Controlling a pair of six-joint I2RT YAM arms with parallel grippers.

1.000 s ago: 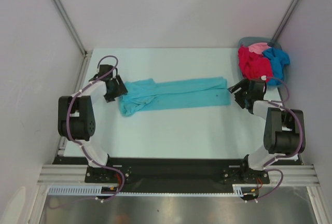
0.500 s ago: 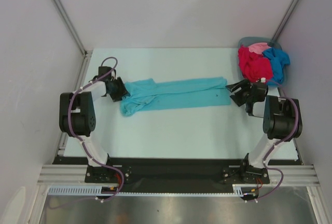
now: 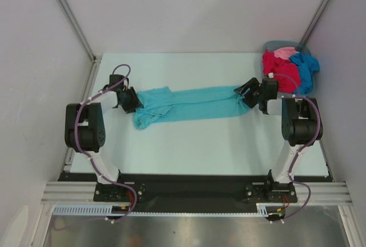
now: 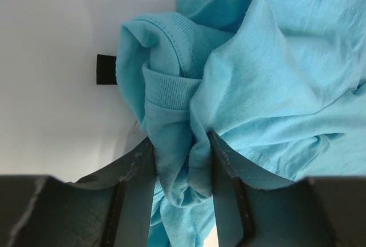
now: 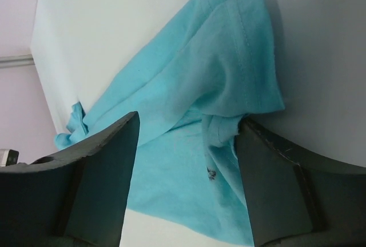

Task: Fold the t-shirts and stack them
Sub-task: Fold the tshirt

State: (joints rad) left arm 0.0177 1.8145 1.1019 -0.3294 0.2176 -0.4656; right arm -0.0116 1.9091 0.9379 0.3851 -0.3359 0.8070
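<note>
A teal t-shirt (image 3: pixel 194 104) lies folded into a long strip across the middle of the table. My left gripper (image 3: pixel 135 102) is at its left, bunched end. In the left wrist view the left gripper (image 4: pixel 180 139) is closing on a gathered fold of the teal t-shirt (image 4: pixel 269 75) near the ribbed collar. My right gripper (image 3: pixel 246 94) is at the strip's right end. There the right gripper (image 5: pixel 189 120) stands open, its fingers on either side of the hem of the teal t-shirt (image 5: pixel 229 58). One finger (image 5: pixel 269 167) touches the cloth edge.
A grey-blue basket (image 3: pixel 270 46) at the back right holds a red t-shirt (image 3: pixel 279 71), a pink t-shirt (image 3: pixel 284 52) and a blue t-shirt (image 3: pixel 307 64). A small black mark (image 4: pixel 106 69) sits on the table by the collar. Walls close in both sides.
The left gripper has partly closed on the shirt's left end. The right arm has swung left and back, bringing its open gripper over the shirt's right end.
</note>
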